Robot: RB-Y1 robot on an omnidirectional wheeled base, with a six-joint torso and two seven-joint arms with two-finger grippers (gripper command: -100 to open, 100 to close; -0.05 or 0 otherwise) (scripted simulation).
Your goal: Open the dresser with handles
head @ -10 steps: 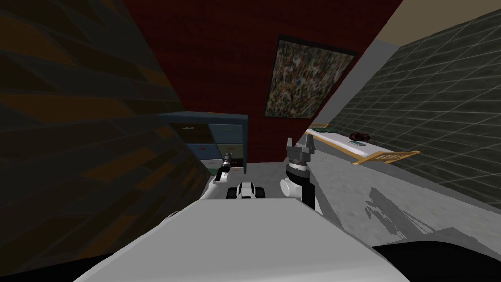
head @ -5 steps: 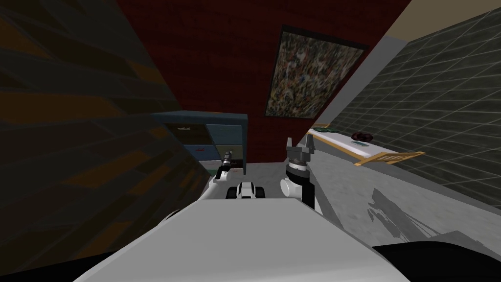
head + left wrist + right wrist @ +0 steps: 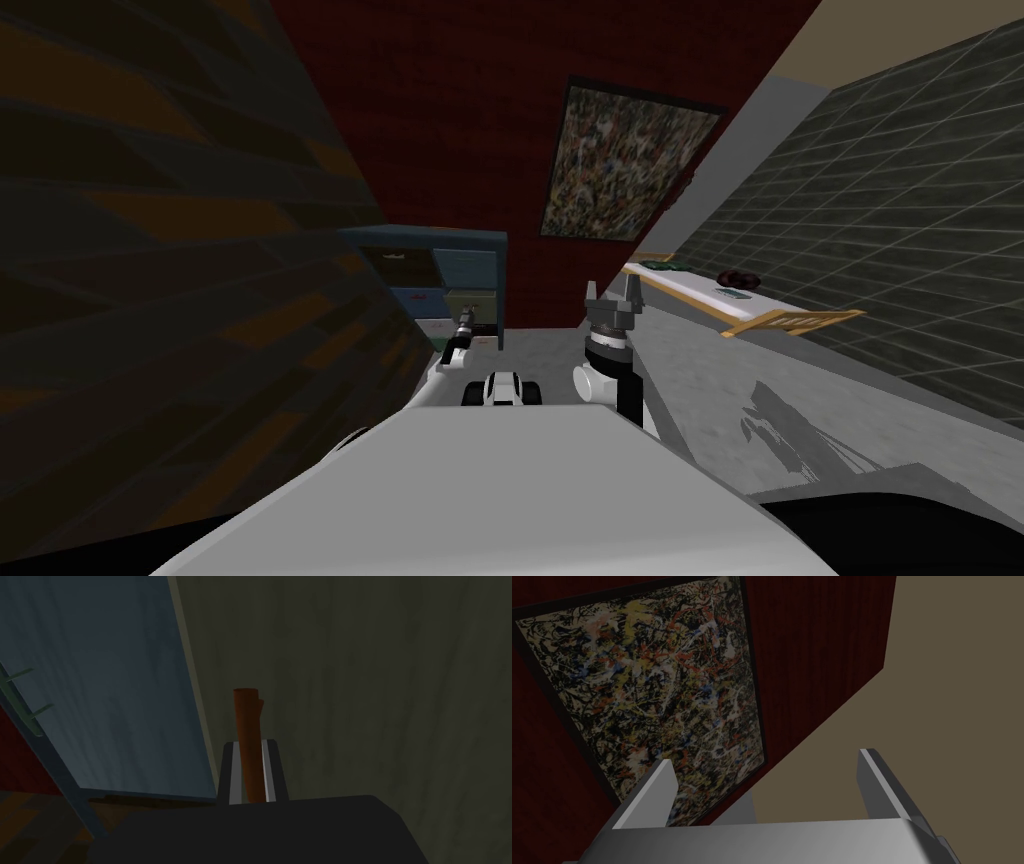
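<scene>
Left gripper [image 3: 248, 748], against the dresser [image 3: 470, 262] front, clenches the reddish handle [image 3: 247, 718] running lengthwise between its fingers; right gripper [image 3: 615, 288] stands released, farther off.

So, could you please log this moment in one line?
left gripper: shut on reddish-brown handle | drawer front: olive | right gripper: open, raised

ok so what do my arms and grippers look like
The left arm and right arm are white with dark joints; the right wrist is ringed black and grey. Each gripper has two thin, pale grey, blade-like jaws: the left gripper on a dark box, the right gripper on a grey one.
</scene>
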